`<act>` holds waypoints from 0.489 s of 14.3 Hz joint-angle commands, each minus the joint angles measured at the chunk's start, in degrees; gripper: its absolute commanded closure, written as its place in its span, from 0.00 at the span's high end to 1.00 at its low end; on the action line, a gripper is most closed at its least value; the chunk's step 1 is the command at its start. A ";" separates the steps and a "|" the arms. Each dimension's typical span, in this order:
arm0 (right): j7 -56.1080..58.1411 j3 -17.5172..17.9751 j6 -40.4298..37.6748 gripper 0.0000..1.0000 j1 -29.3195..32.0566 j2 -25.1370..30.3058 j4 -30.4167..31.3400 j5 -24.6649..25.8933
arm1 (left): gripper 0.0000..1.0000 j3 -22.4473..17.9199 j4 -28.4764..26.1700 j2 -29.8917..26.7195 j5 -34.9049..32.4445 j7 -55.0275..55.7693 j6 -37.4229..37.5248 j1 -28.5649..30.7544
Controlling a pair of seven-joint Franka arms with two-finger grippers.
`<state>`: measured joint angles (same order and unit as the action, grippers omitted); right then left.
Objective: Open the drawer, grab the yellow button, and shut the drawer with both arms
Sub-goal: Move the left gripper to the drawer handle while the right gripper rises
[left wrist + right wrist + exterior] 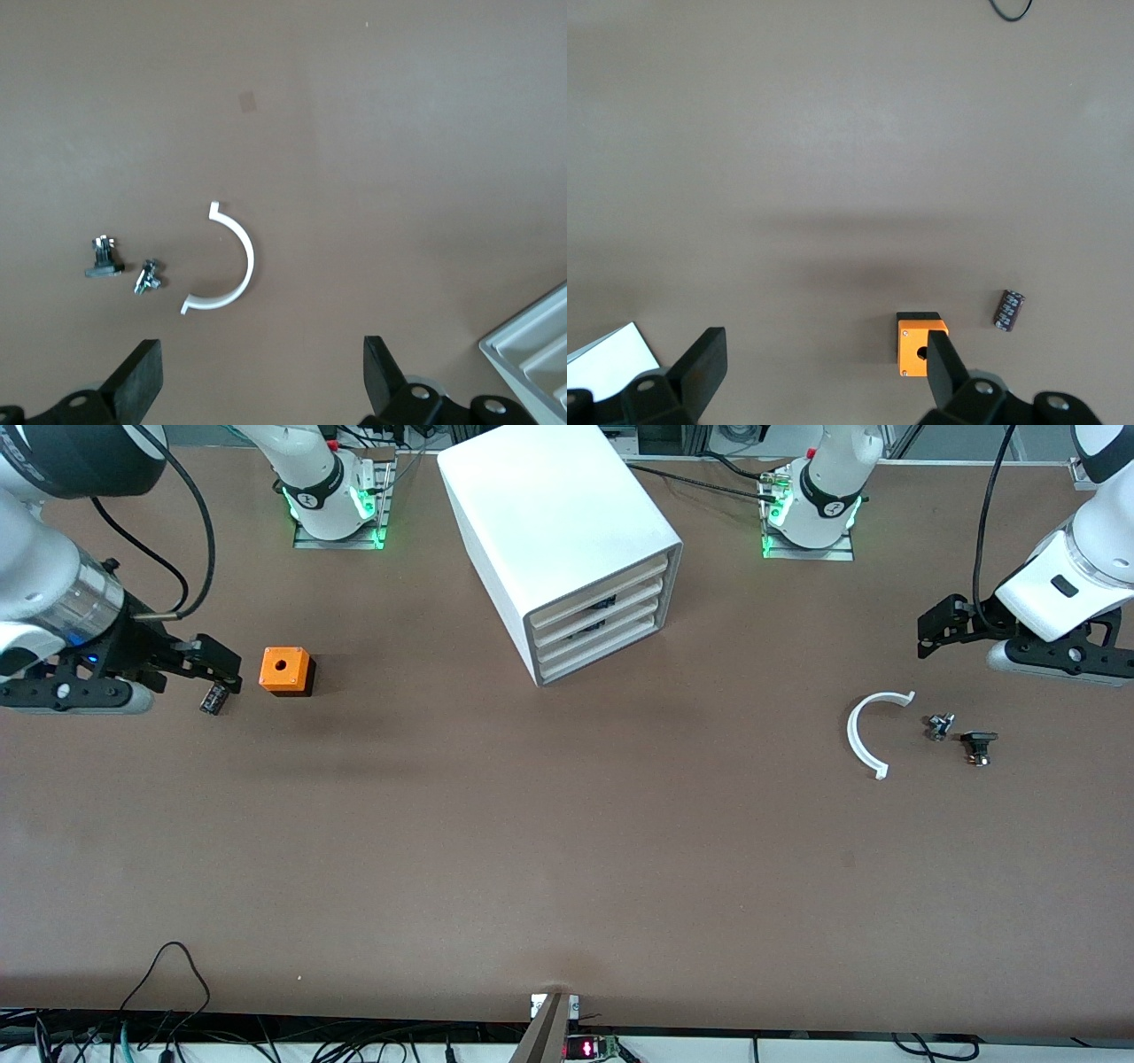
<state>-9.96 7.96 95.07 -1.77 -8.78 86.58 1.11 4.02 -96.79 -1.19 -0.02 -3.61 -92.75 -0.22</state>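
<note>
The white box cabinet (554, 505) stands at the middle of the table near the arms' bases. Its highest drawer (598, 590) is shut, flush like the two cream fronts below it. The button is not in view. My left gripper (930, 631) is open and empty, in the air at the left arm's end of the table; its wrist view (261, 372) looks down on the white arc piece and two small parts on the table. My right gripper (221, 666) is open and empty, in the air at the right arm's end, beside the orange cube (285, 670); in its wrist view (824, 367) one finger covers part of the cube (912, 341).
A small black cylinder (213, 697) lies under the right gripper, also seen from the right wrist (1009, 309). Near the left gripper lie a white arc piece (852, 731) (252, 257), a small metal part (940, 725) (147, 277) and a black part (978, 744) (104, 258).
</note>
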 commanded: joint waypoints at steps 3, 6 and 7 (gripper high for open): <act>0.13 -0.05 -0.50 1.00 -1.13 -3.25 -0.45 -0.76 | 1.00 2.64 2.66 1.27 6.95 -1.49 10.81 -0.57; -3.55 -0.05 0.38 0.99 -2.97 -4.22 -0.80 -1.37 | 1.00 3.71 1.79 2.41 15.19 -1.67 12.50 -0.57; -6.36 -0.05 1.17 0.99 -3.15 -4.22 -0.71 -2.68 | 1.00 3.71 1.52 3.72 19.31 -2.45 12.68 -0.48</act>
<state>-12.12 8.01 95.63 -3.91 -12.94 86.63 0.32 7.95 -96.04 -0.03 13.18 -3.90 -81.52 -1.03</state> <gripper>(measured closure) 0.009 0.000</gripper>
